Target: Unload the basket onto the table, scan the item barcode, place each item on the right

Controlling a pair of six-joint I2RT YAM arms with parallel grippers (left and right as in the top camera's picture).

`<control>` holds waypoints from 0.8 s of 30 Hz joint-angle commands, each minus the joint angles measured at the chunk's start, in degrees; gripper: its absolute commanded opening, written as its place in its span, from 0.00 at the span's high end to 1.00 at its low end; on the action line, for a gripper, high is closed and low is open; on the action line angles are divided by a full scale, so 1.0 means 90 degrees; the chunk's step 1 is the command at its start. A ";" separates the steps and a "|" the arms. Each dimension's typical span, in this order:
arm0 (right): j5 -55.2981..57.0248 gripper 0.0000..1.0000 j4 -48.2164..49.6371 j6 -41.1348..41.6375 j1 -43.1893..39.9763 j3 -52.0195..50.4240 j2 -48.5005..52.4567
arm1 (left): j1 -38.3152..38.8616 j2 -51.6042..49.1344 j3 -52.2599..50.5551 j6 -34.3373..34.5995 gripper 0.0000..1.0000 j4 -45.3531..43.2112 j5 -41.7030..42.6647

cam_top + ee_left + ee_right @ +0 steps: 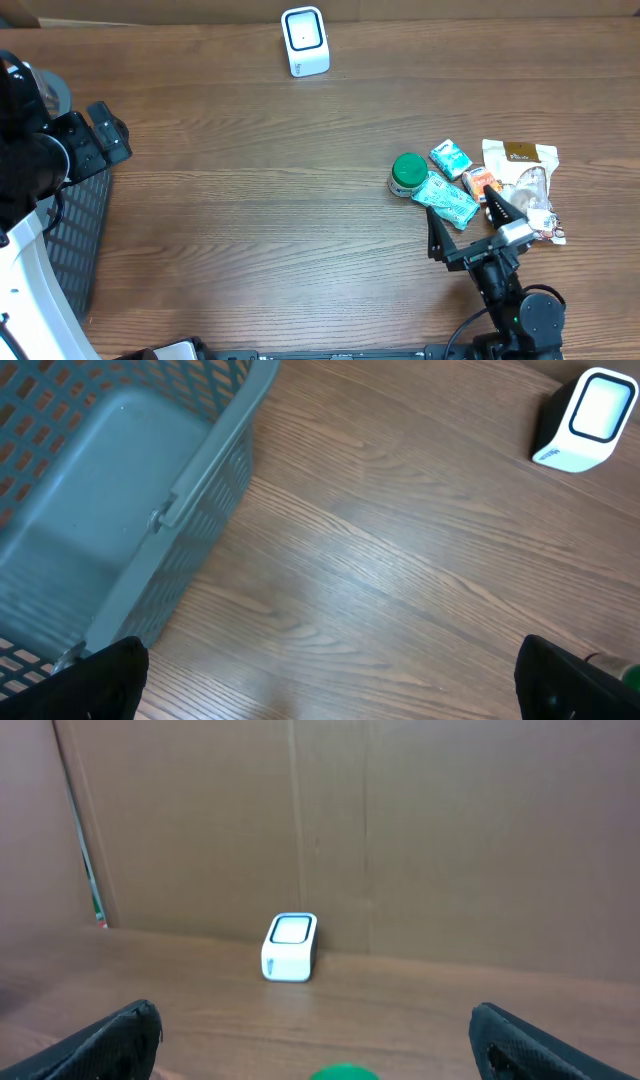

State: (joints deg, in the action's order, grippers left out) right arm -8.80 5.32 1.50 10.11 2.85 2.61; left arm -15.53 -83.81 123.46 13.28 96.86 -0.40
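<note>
The snack packets [450,200] are partly hidden behind my right gripper [468,222]; the green-lidded jar [408,173] shows fully. Right and left gripper [335,685] stand spread, empty.

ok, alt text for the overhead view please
Wooden table seen from above: the right arm's open fingers sit at the near edge of a cluster of small groceries, a green-lidded tub, teal packets and a pouch. A white scanner stands at the far edge; the left arm is by a grey basket.
</note>
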 commanded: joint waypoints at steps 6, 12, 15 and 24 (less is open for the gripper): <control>-0.0029 0.00 -0.0476 0.0002 -0.0024 -0.0267 -0.0277 | -0.0022 -0.0022 0.0036 -0.0119 0.00 -0.0007 0.0027; 0.0000 0.00 -0.1054 0.0002 -0.0024 -0.0265 -0.0274 | -0.0022 -0.0022 0.0036 -0.0119 0.00 -0.0007 0.0027; -0.0002 0.00 -0.1054 0.0005 -0.0024 -0.0265 -0.0274 | -0.0022 -0.0022 0.0036 -0.0119 0.00 -0.0007 0.0027; -0.0005 0.00 -0.1037 0.0005 -0.0024 -0.0265 -0.0272 | -0.0022 -0.0022 0.0036 -0.0119 0.00 -0.0007 0.0027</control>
State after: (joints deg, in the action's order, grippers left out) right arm -8.78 -4.32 1.50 10.11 1.08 0.78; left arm -15.53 -83.81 123.46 13.28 96.86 -0.40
